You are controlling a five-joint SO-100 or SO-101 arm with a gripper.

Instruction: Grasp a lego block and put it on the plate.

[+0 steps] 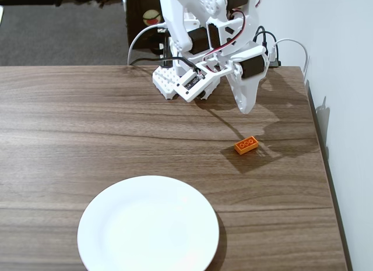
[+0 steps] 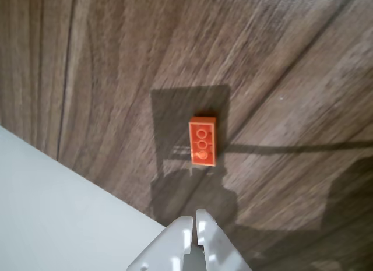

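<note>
The orange lego block (image 1: pixel 246 144) lies flat on the wooden table, hollow underside up, right of centre in the fixed view. The white plate (image 1: pixel 148 225) sits empty at the front, well to the block's left and nearer the camera. My white gripper (image 1: pixel 246 108) hangs above the table just behind the block, not touching it. In the wrist view the block (image 2: pixel 203 141) lies a short way ahead of the gripper (image 2: pixel 194 216), whose jaws are shut with only a thin slit between them and hold nothing. The plate is not in the wrist view.
The table's right edge (image 1: pixel 319 143) runs close to the block, with a white wall beyond it. Cables (image 1: pixel 143 38) and the arm's base stand at the table's back. A pale flat surface (image 2: pixel 52 213) fills the wrist view's lower left.
</note>
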